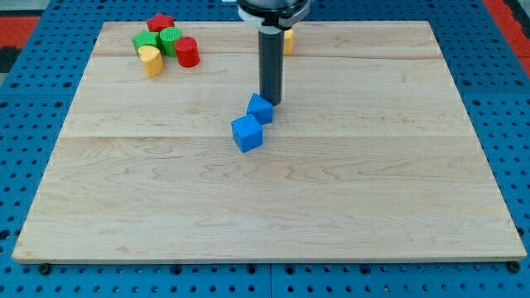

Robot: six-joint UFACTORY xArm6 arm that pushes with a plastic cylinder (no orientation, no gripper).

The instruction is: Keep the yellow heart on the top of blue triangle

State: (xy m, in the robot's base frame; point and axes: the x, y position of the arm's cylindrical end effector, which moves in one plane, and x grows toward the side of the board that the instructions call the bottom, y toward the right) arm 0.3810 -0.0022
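My tip (272, 101), a bare dark rod holding nothing, touches the far-right edge of a glossy blue block (260, 108); a blue cube (247, 133) sits just nearer-left. The yellow block (288, 40) lies far behind my rod, half hidden, on the pale wooden bench (373, 190).

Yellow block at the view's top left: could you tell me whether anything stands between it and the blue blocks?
The red cylinder, close on the right of the yellow block, crowds that line; my tip stands beside the upper blue block.
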